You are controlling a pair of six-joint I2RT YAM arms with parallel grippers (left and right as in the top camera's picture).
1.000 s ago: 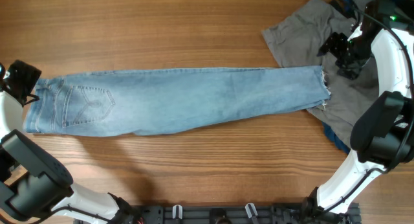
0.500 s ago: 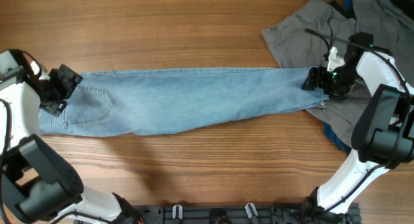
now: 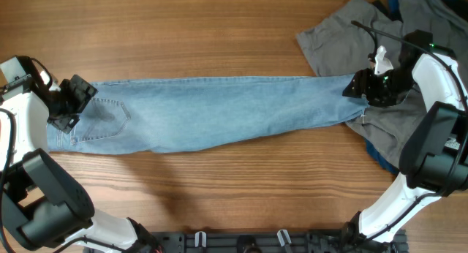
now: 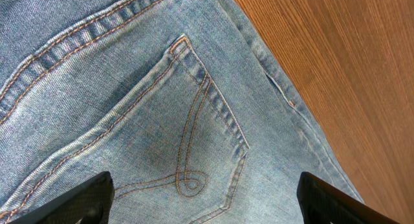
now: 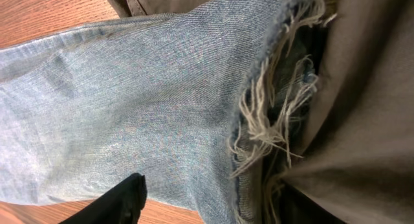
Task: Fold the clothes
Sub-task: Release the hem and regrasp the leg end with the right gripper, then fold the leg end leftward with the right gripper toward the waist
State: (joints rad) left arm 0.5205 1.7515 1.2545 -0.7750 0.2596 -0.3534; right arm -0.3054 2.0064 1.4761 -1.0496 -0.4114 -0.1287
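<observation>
The light blue jeans (image 3: 219, 114) lie flat and folded lengthwise across the table, waistband at the left, frayed hems at the right. My left gripper (image 3: 69, 103) is open over the waist end. In the left wrist view its gripper (image 4: 204, 208) straddles the stitched back pocket (image 4: 187, 140), the fingertips (image 4: 81, 199) wide apart and holding nothing. My right gripper (image 3: 360, 88) is open at the hem end. In the right wrist view its gripper (image 5: 207, 208) straddles the frayed hem (image 5: 272, 114), one finger (image 5: 116, 201) on the denim side, the other dark and partly hidden by grey cloth.
A plain grey garment (image 3: 336, 34) lies crumpled at the back right, under and beside the jeans' hems; it also shows in the right wrist view (image 5: 362, 120). A dark navy garment (image 3: 380, 156) peeks out beneath it. Bare wooden table (image 3: 183, 34) lies in front of and behind the jeans.
Both arms have moved in over the jeans: the left from the table's left edge onto the waist end, the right down from the grey garment to the hem. The jeans have not moved.
</observation>
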